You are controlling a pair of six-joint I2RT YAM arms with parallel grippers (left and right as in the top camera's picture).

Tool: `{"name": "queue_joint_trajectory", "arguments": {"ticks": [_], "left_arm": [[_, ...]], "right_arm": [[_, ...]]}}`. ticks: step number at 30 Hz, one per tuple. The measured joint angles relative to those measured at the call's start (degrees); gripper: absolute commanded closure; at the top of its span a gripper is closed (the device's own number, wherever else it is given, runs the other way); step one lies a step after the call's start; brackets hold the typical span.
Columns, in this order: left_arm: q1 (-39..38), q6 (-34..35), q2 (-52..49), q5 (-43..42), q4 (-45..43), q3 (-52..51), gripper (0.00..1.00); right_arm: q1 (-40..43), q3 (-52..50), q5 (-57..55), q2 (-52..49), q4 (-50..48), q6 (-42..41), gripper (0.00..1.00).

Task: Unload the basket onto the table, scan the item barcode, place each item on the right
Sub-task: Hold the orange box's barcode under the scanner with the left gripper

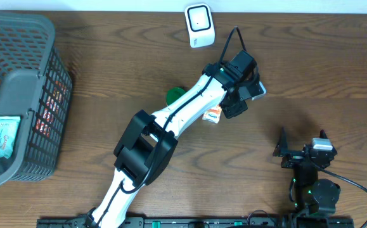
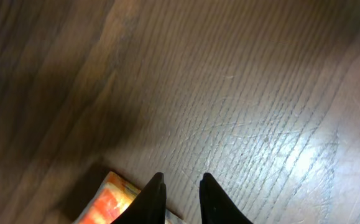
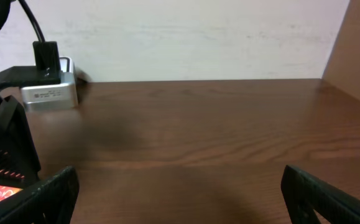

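Observation:
The item, an orange and white packet (image 1: 214,115), lies on the wooden table beside my left gripper (image 1: 236,106). In the left wrist view the packet (image 2: 108,202) sits at the bottom left, partly behind the left finger (image 2: 152,199). My left gripper (image 2: 181,180) has its fingers nearly together, and the packet's edge reaches into the narrow gap low down. Only bare table shows between the tips. The white barcode scanner (image 1: 199,25) stands at the table's far edge, and the right wrist view shows my left wrist's silver camera. My right gripper (image 1: 303,152) rests near the front right, and here the gripper (image 3: 180,186) is wide open and empty.
A grey mesh basket (image 1: 25,95) holding packets stands at the left. A green round object (image 1: 173,95) shows partly under the left arm. The camera's black cable (image 1: 234,38) runs toward the left wrist.

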State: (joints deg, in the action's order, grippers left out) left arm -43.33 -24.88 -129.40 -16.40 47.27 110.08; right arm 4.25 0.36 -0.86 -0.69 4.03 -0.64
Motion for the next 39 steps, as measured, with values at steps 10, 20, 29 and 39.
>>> {"name": "queue_joint_trajectory", "arguments": {"ticks": [10,20,29,39], "left_arm": [[0.0,5.25,-4.28,0.0,3.54,-0.07,0.86],[0.07,7.19,-4.46,3.98,6.91,-0.17,0.86],[0.11,8.74,-4.46,7.98,9.07,-0.17,0.86],[0.11,11.93,-4.46,19.71,9.55,-0.17,0.86]], "right_arm": [[0.0,0.0,0.0,0.0,0.0,0.0,0.01],[0.0,0.0,-0.02,0.0,0.0,0.0,0.01],[0.0,0.0,0.0,0.0,0.0,0.0,0.01],[0.0,0.0,0.0,0.0,0.0,0.0,0.01]]}}
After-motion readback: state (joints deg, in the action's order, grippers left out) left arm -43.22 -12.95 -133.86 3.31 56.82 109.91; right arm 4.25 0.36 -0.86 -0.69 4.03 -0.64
